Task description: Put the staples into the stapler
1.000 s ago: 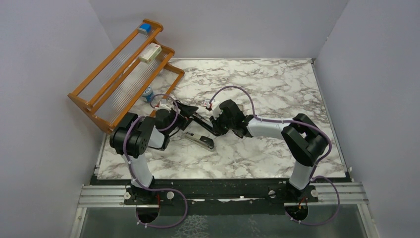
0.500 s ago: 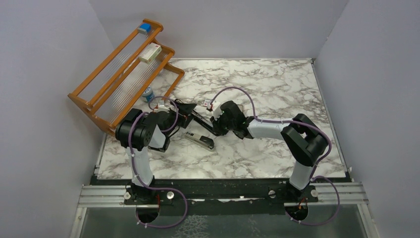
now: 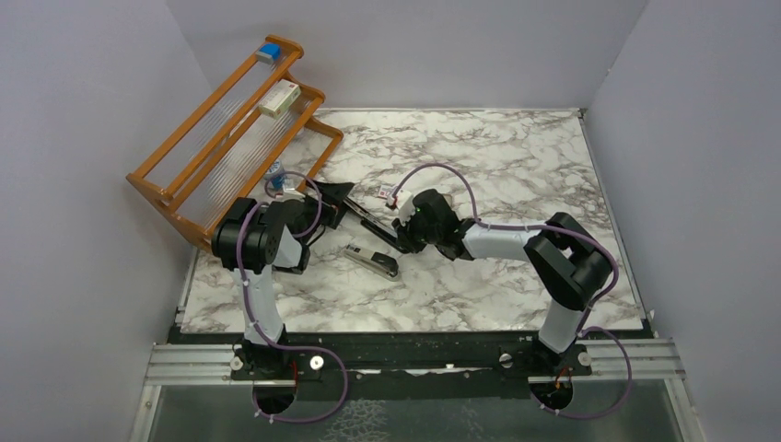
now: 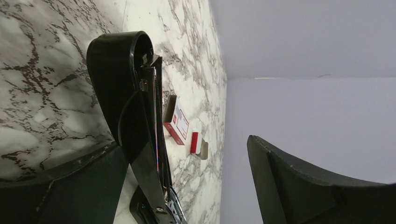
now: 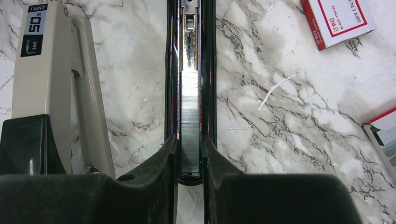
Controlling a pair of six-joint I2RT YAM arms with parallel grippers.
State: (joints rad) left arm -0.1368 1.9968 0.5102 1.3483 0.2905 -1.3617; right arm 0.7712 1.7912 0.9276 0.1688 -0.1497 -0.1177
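The black stapler [image 3: 373, 221] lies open on the marble between both arms. My right gripper [image 5: 190, 140] is shut on its lower rail, with one finger [image 5: 163, 158] on each side. A silver strip of staples [image 5: 190, 105] lies in the shiny channel. The stapler's black lid [image 4: 122, 79] stands raised beside the lower finger [image 4: 70, 186] of my left gripper [image 4: 184, 151], which is open and grips nothing. The red-and-white staple packet [image 4: 177, 123] and its small tray [image 4: 198, 143] lie just beyond the stapler.
A light beige stapler-like tool [image 5: 51, 74] lies right beside the stapler, toward the near edge [image 3: 373, 262]. A wooden rack [image 3: 230, 129] stands at the far left, holding a white-and-pale-green box [image 3: 279, 97] and a blue item [image 3: 268, 52].
My left gripper has shifted a little toward the far side and the rack, staying open. The right gripper keeps its hold on the stapler and has barely moved.
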